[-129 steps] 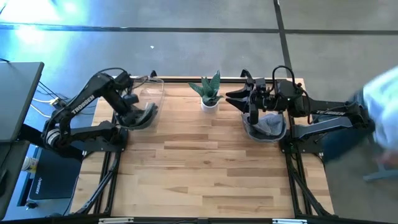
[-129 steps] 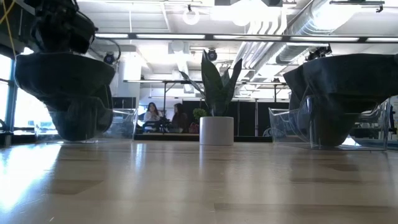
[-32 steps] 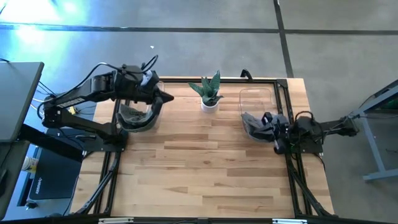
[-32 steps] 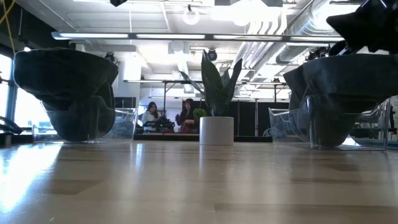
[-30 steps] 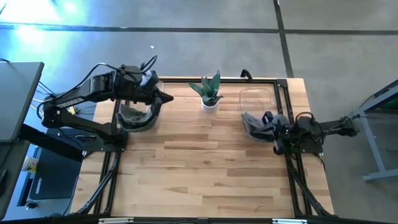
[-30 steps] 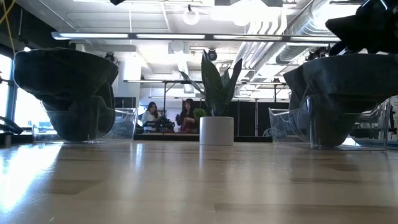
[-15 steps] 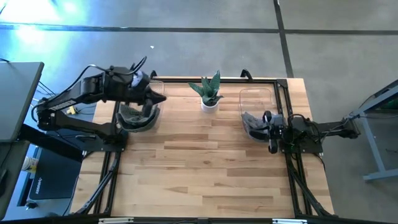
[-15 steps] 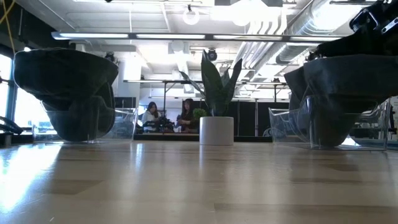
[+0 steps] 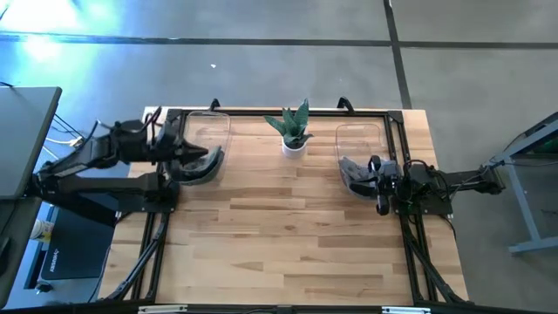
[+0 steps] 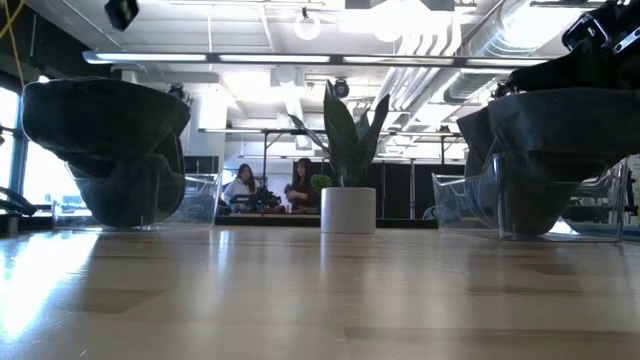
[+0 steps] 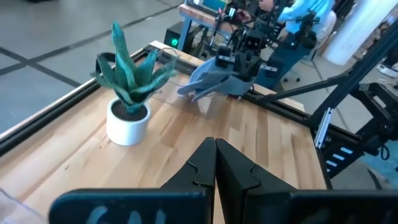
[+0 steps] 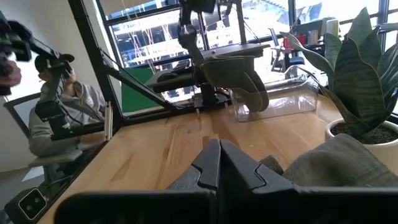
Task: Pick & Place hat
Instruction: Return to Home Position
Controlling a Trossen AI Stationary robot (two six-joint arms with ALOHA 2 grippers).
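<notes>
Left caps: a dark stack (image 9: 197, 165) is lodged at the near end of the clear left bin (image 9: 212, 129) and bulges above its rim.
Right caps: a grey-dark stack (image 9: 355, 176) is lodged the same way at the near end of the right bin (image 9: 360, 135).
Plant: a spiky plant (image 9: 295, 131) in a white pot is set between the two bins, at the far edge of the desk (image 9: 288, 235).
Left hand: the fingers (image 11: 215, 147) are pressed together with nothing held. It is carried high at the desk's left edge, just by the left caps, and is aimed across at the plant. Contact with the caps cannot be told.
Right hand: the fingers (image 12: 219, 147) are pressed together and empty. It is held at the desk's right edge, close over the right caps, and is aimed toward the left bin.
Background: two seated people (image 10: 243, 185) are seen beyond the desk in the low view.
</notes>
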